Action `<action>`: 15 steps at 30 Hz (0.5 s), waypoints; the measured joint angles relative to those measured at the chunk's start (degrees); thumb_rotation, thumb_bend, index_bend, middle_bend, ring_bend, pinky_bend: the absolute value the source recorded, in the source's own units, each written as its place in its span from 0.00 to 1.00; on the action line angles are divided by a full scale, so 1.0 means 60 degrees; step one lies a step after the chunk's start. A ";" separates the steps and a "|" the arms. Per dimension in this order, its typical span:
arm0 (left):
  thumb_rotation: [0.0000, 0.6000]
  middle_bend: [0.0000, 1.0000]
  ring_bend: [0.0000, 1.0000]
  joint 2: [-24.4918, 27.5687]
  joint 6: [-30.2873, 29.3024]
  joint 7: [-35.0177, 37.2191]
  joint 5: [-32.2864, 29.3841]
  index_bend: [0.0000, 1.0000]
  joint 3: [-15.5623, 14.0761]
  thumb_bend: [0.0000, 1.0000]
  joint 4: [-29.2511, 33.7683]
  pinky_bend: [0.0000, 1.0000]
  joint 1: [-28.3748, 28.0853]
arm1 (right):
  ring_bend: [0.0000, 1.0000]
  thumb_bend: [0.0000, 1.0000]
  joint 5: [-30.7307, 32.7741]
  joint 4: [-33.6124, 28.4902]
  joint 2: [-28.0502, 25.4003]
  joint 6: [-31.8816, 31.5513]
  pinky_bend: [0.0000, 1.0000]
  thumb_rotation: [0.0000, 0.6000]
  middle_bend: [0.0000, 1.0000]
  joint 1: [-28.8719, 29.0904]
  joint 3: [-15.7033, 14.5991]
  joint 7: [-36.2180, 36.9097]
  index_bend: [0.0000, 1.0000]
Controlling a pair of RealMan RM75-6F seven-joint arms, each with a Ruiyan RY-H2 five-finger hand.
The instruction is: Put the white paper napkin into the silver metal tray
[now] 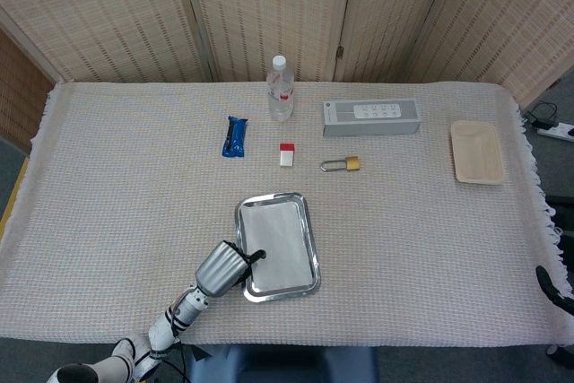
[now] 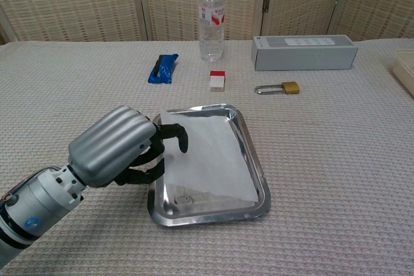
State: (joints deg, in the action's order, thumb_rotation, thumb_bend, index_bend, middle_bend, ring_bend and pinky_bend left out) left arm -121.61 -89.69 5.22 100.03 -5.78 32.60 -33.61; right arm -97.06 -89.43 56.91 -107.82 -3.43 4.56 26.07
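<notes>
Fingers (image 2: 173, 132) of the left hand (image 2: 119, 147) (image 1: 224, 266) curl over the left rim of the tray (image 2: 253, 159) (image 1: 313, 248), their dark tips on the left edge of the napkin (image 2: 210, 153) (image 1: 280, 241); whether they pinch the paper or only touch it cannot be told. That napkin lies flat inside the tray, covering most of its floor, with a bare strip of metal at the near end. The tray sits near the front edge of the table (image 1: 117, 195), a little left of the middle.

At the right edge of the head view, low down, a dark piece of the right hand (image 1: 558, 284) shows just off the table's front right corner; how its fingers lie cannot be told.

Along the back edge stand a water bottle (image 1: 280, 89) (image 2: 211, 16) and, to its right, a long grey box (image 1: 371, 117) (image 2: 304, 51). Between them and the tray lie a blue packet (image 1: 234, 136) (image 2: 162, 68), a small red and white block (image 1: 286, 154) (image 2: 217, 80) and a padlock (image 1: 342, 164) (image 2: 277, 88). A beige dish (image 1: 476, 152) rests near the right edge.
</notes>
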 measured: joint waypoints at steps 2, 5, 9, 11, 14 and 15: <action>1.00 1.00 1.00 0.0027 -0.0037 -0.0049 0.0022 0.47 0.0006 0.54 0.0089 1.00 0.0020 | 0.00 0.40 -0.0004 -0.0009 -0.0002 0.0017 0.00 1.00 0.00 0.0006 0.0002 -0.0009 0.00; 1.00 1.00 1.00 0.0097 -0.0061 -0.0114 0.0050 0.46 0.0010 0.52 0.0282 1.00 0.0051 | 0.00 0.40 -0.0039 -0.0020 -0.0002 0.0023 0.00 1.00 0.00 0.0011 -0.0006 -0.0024 0.00; 1.00 1.00 1.00 0.0196 0.0011 -0.0332 0.0069 0.45 -0.0002 0.50 0.0478 1.00 0.0116 | 0.00 0.40 -0.0143 -0.0036 -0.0002 0.0000 0.00 1.00 0.00 0.0001 -0.0042 -0.0067 0.00; 1.00 1.00 1.00 0.0246 0.0101 -0.0515 0.0063 0.44 -0.0009 0.50 0.0570 1.00 0.0148 | 0.00 0.40 -0.0173 -0.0039 -0.0002 -0.0007 0.00 1.00 0.00 -0.0002 -0.0056 -0.0068 0.00; 1.00 1.00 1.00 0.0360 0.0272 -0.0900 0.0049 0.42 -0.0021 0.49 0.0815 1.00 0.0187 | 0.00 0.40 -0.0190 -0.0019 0.0001 -0.0016 0.00 1.00 0.00 0.0002 -0.0056 -0.0054 0.00; 1.00 1.00 1.00 0.0409 0.0326 -0.1044 0.0046 0.41 -0.0026 0.48 0.0932 1.00 0.0197 | 0.00 0.40 -0.0194 -0.0015 0.0002 -0.0019 0.00 1.00 0.00 0.0003 -0.0056 -0.0047 0.00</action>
State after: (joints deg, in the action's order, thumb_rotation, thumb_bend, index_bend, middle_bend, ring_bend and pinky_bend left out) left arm -119.16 -87.73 -1.05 100.30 -5.93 38.20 -32.43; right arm -98.23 -89.52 56.92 -107.93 -3.41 4.23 25.79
